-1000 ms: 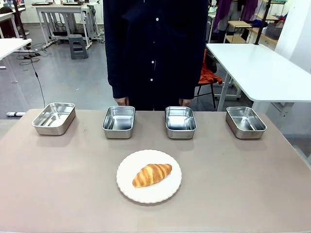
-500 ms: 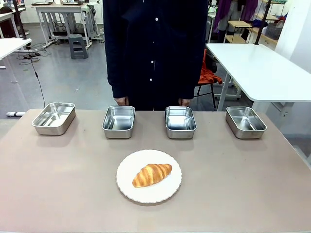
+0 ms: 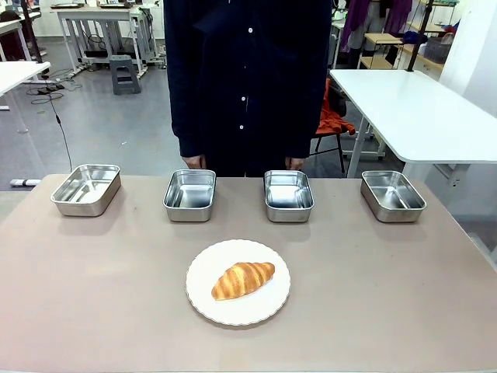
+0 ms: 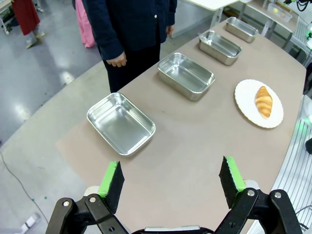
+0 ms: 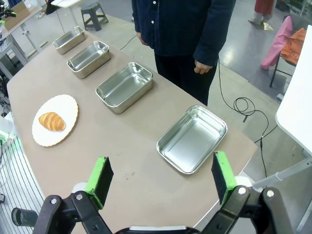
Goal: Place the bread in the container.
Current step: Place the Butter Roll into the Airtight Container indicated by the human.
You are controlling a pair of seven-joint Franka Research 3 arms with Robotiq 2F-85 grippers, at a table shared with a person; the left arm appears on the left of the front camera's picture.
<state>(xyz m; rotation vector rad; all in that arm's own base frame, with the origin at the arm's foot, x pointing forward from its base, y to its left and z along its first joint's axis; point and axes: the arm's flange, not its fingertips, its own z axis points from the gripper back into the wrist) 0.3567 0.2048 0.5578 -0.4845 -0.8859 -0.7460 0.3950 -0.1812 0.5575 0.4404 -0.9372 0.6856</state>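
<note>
My left gripper [image 4: 171, 178] hangs released over the left end of the grey-brown tabletop [image 4: 195, 146], its green pads spread wide with nothing between them. My right gripper [image 5: 161, 176] is spread and empty in the same way over the right end. The golden-brown ridged croissant [image 3: 243, 280] lies slanted on a round white scalloped plate [image 3: 206, 268] near the middle of the table, both tips inside the plate's rim. Along the far edge, four shiny, shallow, rectangular stainless-steel trays stand in a row, all empty: the leftmost tray [image 3: 81, 208], the left-middle tray [image 3: 189, 213], the right-middle tray [image 3: 288, 214] and the rightmost tray [image 3: 388, 216]. They stand well apart from one another and from the plate. The two middle trays sit just in front of a person in a dark buttoned coat [image 3: 248, 78] standing at the far edge. Bare tabletop surrounds the plate out to the near edge and both side edges.
</note>
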